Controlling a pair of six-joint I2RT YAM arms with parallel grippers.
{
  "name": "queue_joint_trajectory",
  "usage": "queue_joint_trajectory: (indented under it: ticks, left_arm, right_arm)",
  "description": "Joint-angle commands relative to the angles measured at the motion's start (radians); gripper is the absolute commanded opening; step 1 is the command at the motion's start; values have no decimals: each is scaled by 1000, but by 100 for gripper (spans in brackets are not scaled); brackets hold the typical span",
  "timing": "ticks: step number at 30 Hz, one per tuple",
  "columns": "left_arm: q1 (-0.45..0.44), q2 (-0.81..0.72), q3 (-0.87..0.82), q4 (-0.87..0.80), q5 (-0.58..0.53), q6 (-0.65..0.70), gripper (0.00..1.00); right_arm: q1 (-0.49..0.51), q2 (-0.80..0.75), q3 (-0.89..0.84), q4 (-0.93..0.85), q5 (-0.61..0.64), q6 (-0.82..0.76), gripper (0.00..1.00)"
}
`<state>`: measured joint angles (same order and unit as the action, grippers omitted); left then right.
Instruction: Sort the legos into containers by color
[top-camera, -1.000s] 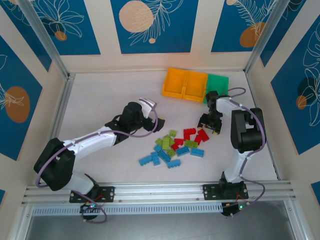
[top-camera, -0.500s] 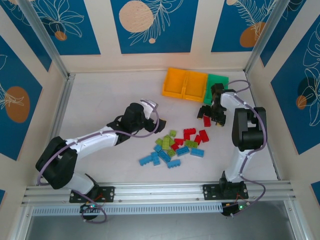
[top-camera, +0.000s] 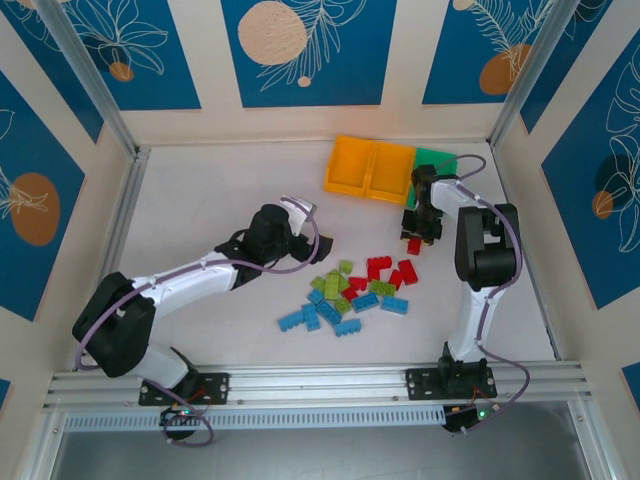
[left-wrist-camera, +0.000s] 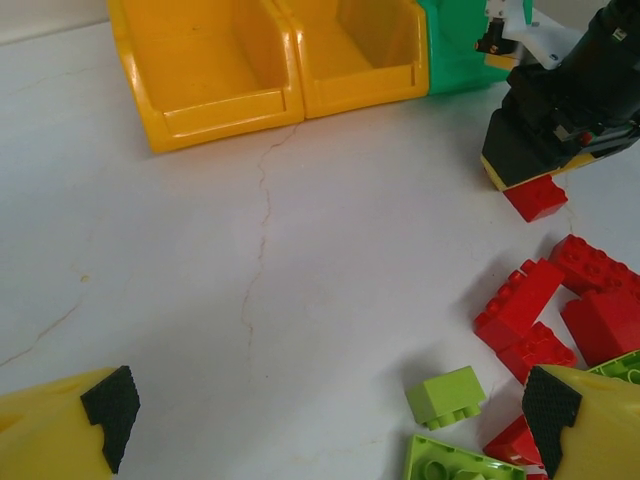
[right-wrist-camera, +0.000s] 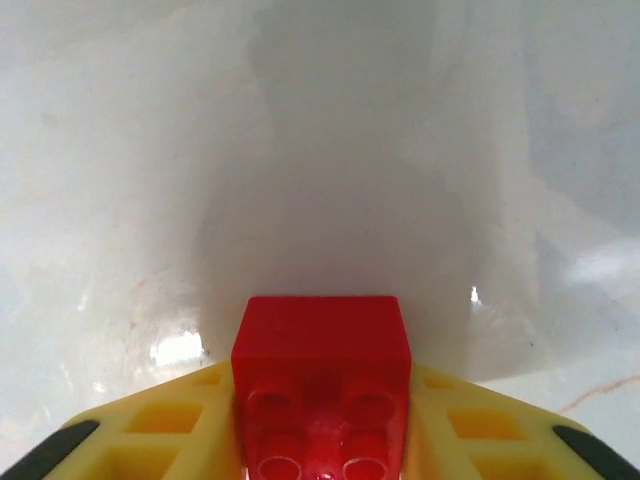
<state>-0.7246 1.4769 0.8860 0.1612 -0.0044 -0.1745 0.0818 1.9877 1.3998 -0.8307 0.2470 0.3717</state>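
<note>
Right gripper (right-wrist-camera: 320, 378) clamps one glossy red studded brick (right-wrist-camera: 320, 345); left gripper (left-wrist-camera: 330, 403) gapes wide, empty. Three rectangular plastic bins (left-wrist-camera: 225, 110) joined in a row: two orange-yellow, one green.

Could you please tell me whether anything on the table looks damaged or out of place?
A thin brownish vein runs across the white tabletop, from the front of the orange-yellow plastic bins toward the camera in the left wrist view; it looks like part of the marble pattern, not damage. Nothing else stands out.
</note>
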Motion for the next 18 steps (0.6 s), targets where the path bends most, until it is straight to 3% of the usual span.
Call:
queue_joint_trajectory:
  ticks: [1,5,8,11,18]
  left_arm:
    - [-13,7,47,-5,4,-5,100]
    - [-13,-1,70,-25,19,0,100]
    - [-13,-3,89,-53,8,-1,100]
    - [-13,6,108,-84,-9,-17,100]
    - [-14,51,190,-218,-29,-140,100]
  right_arm:
    - [3,-150,-3,-26,-10,30,34]
    - [-7,-282,31,30,40,60,33]
    - [-33,-283,92,70,94,75,32]
    - [-71,-180,201,86,127,76,32]
    - [-106,155,553,-17,69,49,33]
